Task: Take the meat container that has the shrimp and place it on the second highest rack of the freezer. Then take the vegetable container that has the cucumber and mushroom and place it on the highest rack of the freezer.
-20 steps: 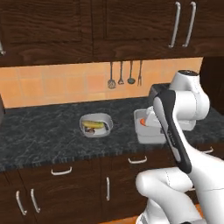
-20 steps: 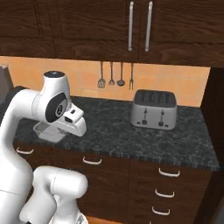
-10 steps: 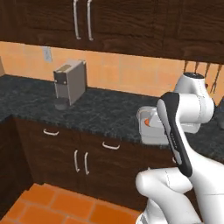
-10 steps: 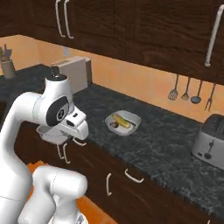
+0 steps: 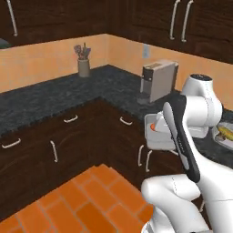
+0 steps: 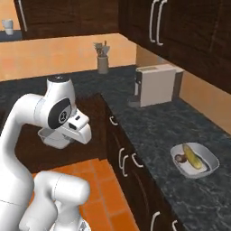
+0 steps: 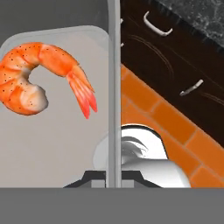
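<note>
My gripper (image 7: pixel 114 176) is shut on the right rim of the meat container (image 7: pixel 57 144), a shallow grey tray held in the air off the counter. The orange shrimp (image 7: pixel 37 78) lies curled in it. From the left base the meat container (image 5: pixel 154 142) hangs in front of the lower cabinets, the shrimp (image 5: pixel 158 128) showing beside my forearm. From the right base it (image 6: pixel 50 139) sits under my hand. The vegetable container (image 6: pixel 205 167) stands on the counter with the cucumber (image 6: pixel 192 156) and mushroom (image 6: pixel 180 158) inside; its edge (image 5: pixel 225 141) shows at far right. The freezer is out of view.
A grey coffee machine (image 5: pixel 158 82) (image 6: pixel 155 85) stands on the dark counter (image 6: pixel 153 126), which turns a corner. A utensil holder (image 5: pixel 83 64) (image 6: pixel 103 62) sits further along. Dark cabinets (image 5: pixel 68 136) run below and above. Orange tile floor (image 5: pixel 86 200) lies open in front.
The whole picture has swung as the base turned: toaster and hanging utensils left the views, coffee machine and counter corner came in. The tray stays in my shut gripper.
</note>
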